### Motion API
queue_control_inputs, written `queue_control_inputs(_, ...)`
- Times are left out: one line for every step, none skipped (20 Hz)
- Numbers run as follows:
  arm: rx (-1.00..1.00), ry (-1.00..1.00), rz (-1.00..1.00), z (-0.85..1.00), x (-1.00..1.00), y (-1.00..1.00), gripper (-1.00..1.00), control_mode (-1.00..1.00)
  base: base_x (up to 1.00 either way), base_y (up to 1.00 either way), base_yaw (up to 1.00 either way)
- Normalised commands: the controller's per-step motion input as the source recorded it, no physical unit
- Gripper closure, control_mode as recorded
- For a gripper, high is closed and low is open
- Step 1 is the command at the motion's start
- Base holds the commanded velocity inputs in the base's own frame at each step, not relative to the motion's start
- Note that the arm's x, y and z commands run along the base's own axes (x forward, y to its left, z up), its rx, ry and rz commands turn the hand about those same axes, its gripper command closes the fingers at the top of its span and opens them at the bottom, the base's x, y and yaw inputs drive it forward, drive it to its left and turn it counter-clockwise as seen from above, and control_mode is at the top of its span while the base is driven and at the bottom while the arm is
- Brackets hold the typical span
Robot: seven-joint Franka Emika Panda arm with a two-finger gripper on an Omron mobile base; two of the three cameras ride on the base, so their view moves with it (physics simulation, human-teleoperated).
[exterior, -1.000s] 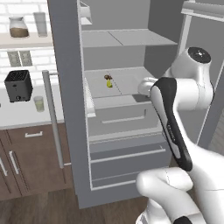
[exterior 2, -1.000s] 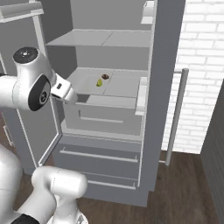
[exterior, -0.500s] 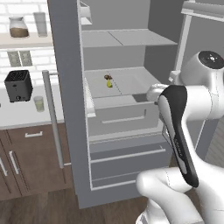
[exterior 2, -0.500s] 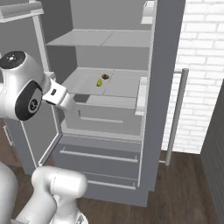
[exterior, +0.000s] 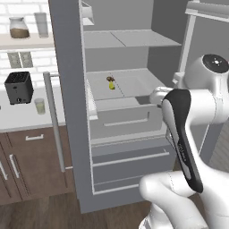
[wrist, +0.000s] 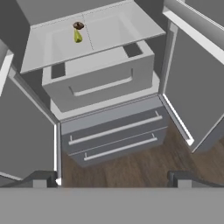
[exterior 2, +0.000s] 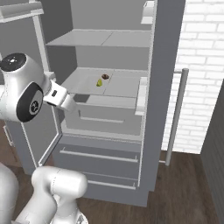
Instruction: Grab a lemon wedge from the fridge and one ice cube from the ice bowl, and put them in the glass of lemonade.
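Note:
The fridge (exterior: 67, 89) stands with both doors open. On its middle shelf lies the lemon wedge (exterior: 111, 86), small and yellow-green, with a small brown item just behind it. The wedge also shows in the right base view (exterior 2: 99, 82) and at the top of the hand view (wrist: 77, 36). My gripper (wrist: 112, 179) is open and empty, in front of the fridge (wrist: 113, 131), well short of the shelf and looking down on it. The glass of lemonade (exterior: 40, 106) stands on the counter to the left of the fridge. The ice cube and ice bowl are out of view.
A black toaster (exterior: 19, 87) sits on the counter behind the glass, above brown cabinets (exterior: 27, 161). A jar (exterior: 19, 27) and a clear glass (exterior: 41, 24) stand on a wall shelf. The open doors (exterior 2: 155, 87) flank the shelves; a pulled-out bin (wrist: 98, 78) sits under the wedge's shelf.
My arm has drawn back a little to the right and the hand has sunk slightly. The gripper stays open, and the wedge has not moved.

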Motion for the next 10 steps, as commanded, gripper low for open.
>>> queue_control_inputs(0.0,0.0,0.0,-0.03,0.23,0.0,-1.0,-1.0,0.0,0.0,0.0)
queue_control_inputs(0.0,0.0,0.0,0.0,0.21,0.0,-1.0,-1.0,0.0,0.0,0.0)
queue_control_inputs(0.0,0.0,0.0,0.0,0.09,0.0,-1.0,-1.0,0.0,0.0,0.0)
queue_control_inputs(0.0,0.0,0.0,0.0,0.05,0.0,-1.0,-1.0,0.0,0.0,0.0)
queue_control_inputs(0.0,0.0,0.0,0.0,0.05,0.0,-1.0,-1.0,0.0,0.0,0.0)
queue_control_inputs(0.0,0.0,0.0,0.0,0.05,0.0,-1.0,-1.0,0.0,0.0,0.0)
queue_control_inputs(0.0,0.0,0.0,0.0,0.03,0.0,-1.0,-1.0,0.0,0.0,0.0)
queue_control_inputs(0.0,0.0,0.0,0.0,0.0,0.0,-1.0,1.0,0.06,0.0,0.0)
queue_control_inputs(0.0,0.0,0.0,0.0,0.0,0.0,-1.0,1.0,0.12,0.0,0.0)
queue_control_inputs(0.0,0.0,0.0,0.0,0.0,0.0,-1.0,1.0,0.28,0.0,0.0)
